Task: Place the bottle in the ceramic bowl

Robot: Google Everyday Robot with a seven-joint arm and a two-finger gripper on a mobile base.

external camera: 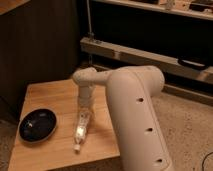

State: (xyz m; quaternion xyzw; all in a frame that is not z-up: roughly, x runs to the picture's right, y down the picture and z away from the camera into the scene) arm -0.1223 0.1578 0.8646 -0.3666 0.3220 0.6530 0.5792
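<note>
Our gripper meets the slim clear plastic bottle, right of the shallow glossy black ceramic bowl; we cannot tell its grip. Let's confirm the hold, then carry it left and lower gently.

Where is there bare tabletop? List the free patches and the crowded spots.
Free: the back left of the table, behind the ceramic bowl; the front strip between bowl and bottle. Crowded: the middle, where the pincer sits at the bottle's upper end, and the right edge, covered by the arm.
</note>
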